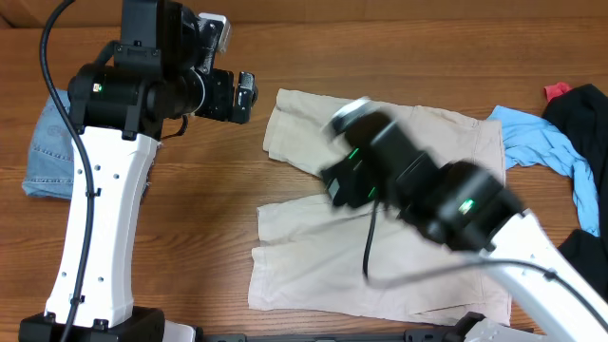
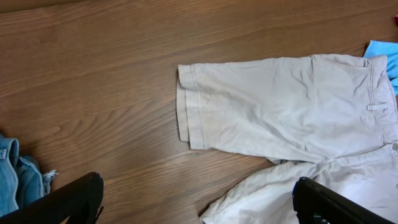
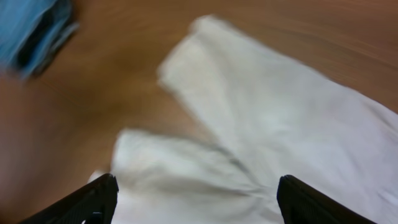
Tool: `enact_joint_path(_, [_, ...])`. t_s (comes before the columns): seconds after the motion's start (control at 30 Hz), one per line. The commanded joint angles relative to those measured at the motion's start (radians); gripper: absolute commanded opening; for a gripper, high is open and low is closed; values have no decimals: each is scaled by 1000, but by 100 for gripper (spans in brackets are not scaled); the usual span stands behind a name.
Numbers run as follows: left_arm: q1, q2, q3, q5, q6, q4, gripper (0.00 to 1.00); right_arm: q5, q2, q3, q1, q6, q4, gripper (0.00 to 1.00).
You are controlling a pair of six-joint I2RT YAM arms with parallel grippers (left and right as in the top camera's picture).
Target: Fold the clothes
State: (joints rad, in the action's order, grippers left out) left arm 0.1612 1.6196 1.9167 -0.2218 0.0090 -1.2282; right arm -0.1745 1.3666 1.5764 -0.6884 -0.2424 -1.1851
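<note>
Across the desk (image 1: 399, 47) centre, the clothes (image 1: 304, 256) lie flat, both legs pointing left, ready for folding. Beside the upper hem the left end effector (image 1: 245, 95) hovers, jaws wide and empty; the right end effector (image 3: 196, 190), likewise spread, hangs above the crotch, probably lining up a grasp.

one cream shorts (image 1: 304, 256), one denim shorts (image 1: 43, 152), one blue cloth (image 1: 537, 142), perhaps one black garment (image 1: 581, 119)
</note>
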Motion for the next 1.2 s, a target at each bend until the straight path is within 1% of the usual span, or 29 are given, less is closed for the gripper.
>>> enact_joint_path(0.0, [-3, -3, 18, 12, -6, -13, 100, -41, 30, 6, 205, -182, 15, 79])
enact_joint_path(0.03, [-3, 4, 15, 12, -6, -23, 100, 3, 63, 6, 292, -197, 22, 75])
enact_joint_path(0.07, [-3, 12, 15, 11, -6, -30, 100, 58, 105, 6, 370, -208, 30, 69])
enact_joint_path(0.1, [-3, 18, 15, 11, -10, -34, 99, 87, 125, 6, 399, -207, 34, 59])
enact_joint_path(0.13, [0, 30, 15, 11, -14, -41, 96, 146, 177, 6, 462, -207, 44, 40])
enact_joint_path(0.17, [5, 41, 14, 11, -17, -48, 90, 178, 208, 6, 492, -207, 49, 31])
enact_joint_path(0.2, [16, 64, 14, 11, -17, -63, 64, 232, 273, 6, 534, -206, 61, 21])
enact_joint_path(0.23, [24, 82, 14, 13, -17, -77, 56, 259, 312, 6, 552, -203, 67, 14])
enact_joint_path(0.27, [34, 105, 11, 16, -17, -89, 46, 272, 358, 6, 566, -200, 77, 10])
enact_joint_path(0.3, [43, 127, 5, 16, -17, -94, 42, 273, 388, 6, 574, -199, 86, 10])
enact_joint_path(0.33, [53, 154, -5, 17, -20, -93, 44, 270, 438, 6, 584, -199, 109, 10])
enact_joint_path(0.37, [64, 193, -21, 28, -36, -81, 55, 278, 486, 6, 592, -199, 134, 10])
enact_joint_path(0.4, [71, 227, -35, 40, -40, -67, 60, 290, 510, 6, 595, -199, 144, 10])
enact_joint_path(0.43, [77, 258, -43, 47, -45, -58, 61, 297, 533, 6, 595, -198, 152, 10])
enact_joint_path(0.5, [87, 341, -50, 45, -66, -45, 65, 312, 575, 6, 594, -161, 167, 22])
enact_joint_path(0.53, [92, 391, -50, 45, -74, -38, 68, 311, 586, 6, 594, -145, 168, 37])
enact_joint_path(0.6, [101, 467, -50, 37, -73, -19, 74, 310, 587, 6, 595, -123, 167, 45])
enact_joint_path(0.67, [109, 526, -50, 38, -72, -3, 77, 308, 586, 6, 595, -120, 166, 50])
enact_joint_path(0.7, [115, 560, -50, 37, -73, 6, 77, 308, 586, 6, 595, -120, 163, 51])
enact_joint_path(0.8, [124, 668, -50, 38, -73, 34, 73, 308, 586, 6, 594, -120, 155, 52])
enact_joint_path(0.87, [124, 698, -50, 42, -73, 43, 72, 308, 586, 6, 594, -120, 152, 52])
enact_joint_path(0.9, [124, 711, -50, 45, -73, 52, 68, 308, 586, 6, 594, -120, 152, 52])
enact_joint_path(0.93, [124, 717, -50, 45, -73, 69, 63, 308, 586, 6, 594, -120, 152, 52])
enact_joint_path(0.97, [124, 721, -50, 40, -72, 109, 50, 308, 586, 6, 594, -120, 155, 52])
enact_joint_path(1.0, [126, 721, -50, 38, -72, 128, 42, 308, 586, 6, 594, -120, 156, 52])
enact_joint_path(1.03, [127, 721, -50, 38, -72, 150, 24, 308, 586, 6, 594, -120, 156, 52])
enact_joint_path(1.07, [127, 721, -49, 38, -65, 170, 11, 308, 586, 6, 594, -120, 156, 52])
enact_joint_path(1.1, [127, 721, -45, 42, -65, 174, 4, 308, 586, 6, 594, -120, 155, 52])
enact_joint_path(1.17, [125, 716, -21, 56, -66, 138, 4, 307, 586, 6, 594, -119, 150, 52])
